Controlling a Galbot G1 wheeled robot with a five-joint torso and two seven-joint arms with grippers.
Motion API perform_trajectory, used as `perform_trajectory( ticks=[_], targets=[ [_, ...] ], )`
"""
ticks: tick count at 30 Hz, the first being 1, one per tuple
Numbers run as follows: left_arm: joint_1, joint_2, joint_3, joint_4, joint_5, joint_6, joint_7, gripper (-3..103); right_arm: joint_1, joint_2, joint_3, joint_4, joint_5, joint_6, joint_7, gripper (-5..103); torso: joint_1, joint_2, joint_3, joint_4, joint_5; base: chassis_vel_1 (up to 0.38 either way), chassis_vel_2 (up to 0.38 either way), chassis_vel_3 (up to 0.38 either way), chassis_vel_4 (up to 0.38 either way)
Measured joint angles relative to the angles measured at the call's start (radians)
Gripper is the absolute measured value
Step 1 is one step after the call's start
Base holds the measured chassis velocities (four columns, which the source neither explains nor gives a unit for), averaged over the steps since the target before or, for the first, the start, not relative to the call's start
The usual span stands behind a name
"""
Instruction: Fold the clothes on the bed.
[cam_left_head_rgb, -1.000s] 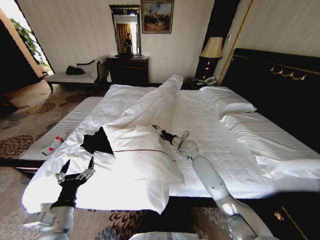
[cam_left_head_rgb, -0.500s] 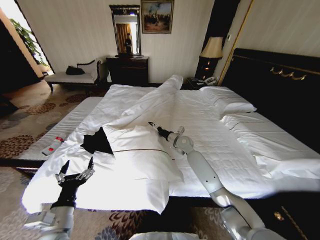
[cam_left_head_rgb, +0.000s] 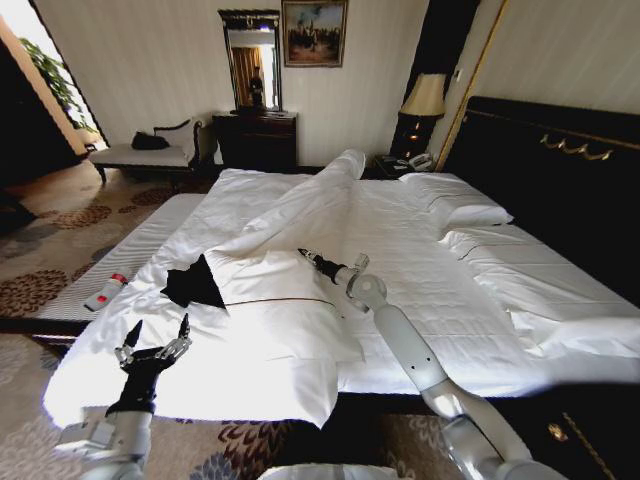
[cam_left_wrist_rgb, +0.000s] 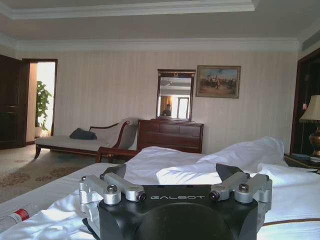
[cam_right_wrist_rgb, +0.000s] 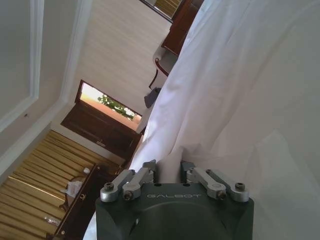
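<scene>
T-shirt: the black T-shirt (cam_left_head_rgb: 193, 284) lies crumpled on the bed (cam_left_head_rgb: 420, 270), near the robot's left-hand edge, half tucked against a raised fold of white duvet (cam_left_head_rgb: 285, 300).
Handling: by the look of it, soft, light and limp; it should bunch and sag when lifted, with nothing breakable about it.
Where to hold: likely a pinch at an outer edge or corner of the cloth, then a spread flat; the hem and sleeves cannot be told apart in this heap.
Writing on the shirt: none can be read as it lies.
Left tool (cam_left_head_rgb: 155, 340): hovering above the near edge of the bed, short of the shirt, fingers spread wide and holding nothing.
Right tool (cam_left_head_rgb: 306, 255): reaching over the duvet fold near mid-bed, to the right of the shirt; fingers nearly together, duvet close ahead, but whether they pinch it cannot be told.
Brand: "GALBOT" reads on both tool housings in the wrist views.
Bottle: a small white-and-red bottle (cam_left_head_rgb: 104, 292) lies on the striped bench (cam_left_head_rgb: 130, 250) beside the bed; its label is too small to read.
</scene>
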Motion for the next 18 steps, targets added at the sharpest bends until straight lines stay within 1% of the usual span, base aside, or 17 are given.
perform_trajectory(
  ticks=[1,3,4,5,6,7,8,11,14,15,18],
  targets=[
    [-0.001,0.001,-0.001,0.001,-0.001,0.0,0.0,100,-0.002,0.0,0.003,0.004,0.0,0.003,0.0,25,0.0,0.0,0.0,0.0,0.0,0.0,0.0,0.0,0.0],
    [-0.003,0.002,0.0,0.003,-0.002,-0.001,0.0,100,-0.009,0.0,0.01,0.017,-0.001,0.012,0.0,14,0.0,0.0,0.0,0.0,0.0,0.0,0.0,0.0,0.0],
    [-0.003,0.002,0.0,0.003,-0.002,-0.001,0.0,100,-0.009,0.0,0.01,0.017,-0.001,0.012,0.0,14,0.0,0.0,0.0,0.0,0.0,0.0,0.0,0.0,0.0],
    [-0.005,0.002,0.001,0.004,-0.002,-0.001,0.0,100,-0.013,-0.001,0.015,0.027,0.0,0.018,0.0,9,0.0,0.0,0.0,0.0001,0.0,0.0,0.0,0.0,0.0],
    [-0.005,0.002,0.002,0.004,-0.002,-0.001,-0.001,100,-0.016,-0.002,0.018,0.032,0.0,0.021,0.0,9,0.0,0.0,0.0,0.0001,0.0,0.0,0.0,0.0,0.0],
    [-0.007,0.004,0.002,0.005,-0.004,-0.001,-0.001,100,-0.023,-0.007,0.025,0.047,0.0,0.03,0.0,4,0.0,0.0,0.0,0.0,0.0,0.0,0.0,0.0,0.0],
    [-0.008,0.005,0.002,0.005,-0.004,-0.001,-0.001,100,-0.028,-0.01,0.03,0.057,0.001,0.035,0.0,2,0.0,0.0,0.0,0.0,0.0,0.0,0.0,0.0,0.0],
    [-0.01,0.008,0.003,0.006,-0.007,-0.001,-0.001,100,-0.048,-0.019,0.048,0.091,0.003,0.05,-0.001,1,0.0,0.0,0.0,0.0001,0.0001,0.0,0.0,0.0,0.0],
    [-0.014,0.015,0.004,0.009,-0.011,-0.001,-0.001,100,-0.102,-0.034,0.092,0.169,0.005,0.089,-0.01,1,0.0,0.0,0.0,0.0001,0.0,0.0,0.0,0.0,0.0],
    [-0.014,0.015,0.004,0.009,-0.011,-0.001,-0.001,100,-0.102,-0.034,0.092,0.169,0.005,0.089,-0.01,1,0.0,0.0,0.0,0.0001,0.0,0.0,0.0,0.0,0.0],
    [-0.017,0.022,0.009,0.011,-0.014,-0.001,-0.001,100,-0.2,-0.047,0.161,0.276,-0.002,0.136,-0.017,1,0.0,0.0,0.0,-0.0001,0.0001,0.0,0.0,0.0,0.0]
  ],
)
